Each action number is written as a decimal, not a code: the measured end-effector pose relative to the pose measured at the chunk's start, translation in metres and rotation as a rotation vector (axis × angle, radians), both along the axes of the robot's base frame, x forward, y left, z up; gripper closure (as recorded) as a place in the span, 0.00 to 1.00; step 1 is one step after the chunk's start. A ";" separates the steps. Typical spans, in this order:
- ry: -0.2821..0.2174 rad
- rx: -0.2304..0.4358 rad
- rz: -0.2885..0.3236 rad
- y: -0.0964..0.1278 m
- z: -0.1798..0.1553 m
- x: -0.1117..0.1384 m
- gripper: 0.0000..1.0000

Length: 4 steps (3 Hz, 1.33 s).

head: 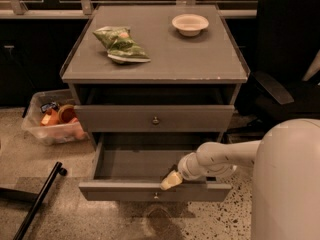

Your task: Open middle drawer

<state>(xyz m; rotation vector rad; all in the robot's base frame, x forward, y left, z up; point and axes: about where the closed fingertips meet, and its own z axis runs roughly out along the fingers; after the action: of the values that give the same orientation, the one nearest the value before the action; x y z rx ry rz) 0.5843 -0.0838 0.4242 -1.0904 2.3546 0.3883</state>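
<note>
Middle drawer (130, 165) pulled out; tool (171, 180) over its front edge, grip state can't tell.

No text, label or number could be read, not even on the crinkled green snack bag (121, 45). The cream-tipped white pincer (171, 180) was seen just above the front edge of the pulled-out grey flat-fronted drawer (120, 190).

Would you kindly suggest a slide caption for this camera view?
Gripper at front edge of the open middle drawer; bowl and snack bag atop the cabinet.
</note>
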 end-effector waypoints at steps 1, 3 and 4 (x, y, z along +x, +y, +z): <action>-0.039 0.018 -0.062 -0.011 0.014 0.004 0.42; -0.071 0.056 -0.138 -0.026 0.026 0.023 0.88; -0.044 0.049 -0.061 -0.015 0.005 0.026 1.00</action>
<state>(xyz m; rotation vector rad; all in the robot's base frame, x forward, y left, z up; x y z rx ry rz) 0.6108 -0.0987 0.4291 -0.9920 2.3212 0.3932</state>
